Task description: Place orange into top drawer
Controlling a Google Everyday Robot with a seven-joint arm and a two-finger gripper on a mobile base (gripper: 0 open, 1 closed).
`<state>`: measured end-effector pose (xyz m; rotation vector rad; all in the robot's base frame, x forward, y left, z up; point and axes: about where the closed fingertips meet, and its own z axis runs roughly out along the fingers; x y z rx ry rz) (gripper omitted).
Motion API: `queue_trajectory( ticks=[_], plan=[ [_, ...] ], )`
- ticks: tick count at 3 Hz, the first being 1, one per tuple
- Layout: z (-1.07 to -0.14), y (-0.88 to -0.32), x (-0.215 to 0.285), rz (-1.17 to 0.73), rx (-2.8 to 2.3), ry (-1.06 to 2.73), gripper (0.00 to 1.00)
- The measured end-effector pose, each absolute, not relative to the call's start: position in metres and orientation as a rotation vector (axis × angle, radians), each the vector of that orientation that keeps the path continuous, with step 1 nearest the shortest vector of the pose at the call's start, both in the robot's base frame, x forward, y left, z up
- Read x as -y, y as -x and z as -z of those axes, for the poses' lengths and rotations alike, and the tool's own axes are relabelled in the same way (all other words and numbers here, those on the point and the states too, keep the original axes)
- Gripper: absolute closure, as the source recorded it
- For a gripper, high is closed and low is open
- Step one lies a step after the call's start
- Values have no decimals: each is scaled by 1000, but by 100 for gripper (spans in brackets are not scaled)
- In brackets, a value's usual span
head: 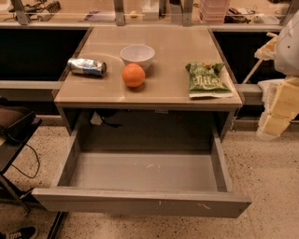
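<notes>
The orange [133, 74] sits on the beige tabletop, just in front of a white bowl [137, 55]. The top drawer [145, 172] is pulled fully open below the tabletop; its plain grey inside holds nothing, and its scuffed front panel [140, 203] faces me. My gripper [274, 120] hangs at the right edge of the view, beside the table's right front corner. It is well to the right of the orange and above floor level. It holds nothing that I can see.
A crushed silver can [87, 66] lies left of the orange. A green snack bag [206, 78] lies at the tabletop's right. A dark chair and cables [14, 135] stand left of the drawer. A cluttered counter [140, 11] runs behind the table.
</notes>
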<state>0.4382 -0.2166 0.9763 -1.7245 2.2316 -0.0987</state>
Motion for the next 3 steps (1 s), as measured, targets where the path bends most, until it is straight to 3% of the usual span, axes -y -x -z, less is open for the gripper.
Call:
queue_trajectory(
  ticks=[2,3],
  plan=[
    [-973,-442,214,57,-2220,1728,0],
    [-954,-464,198,-78,-2143,1769,0]
  ],
)
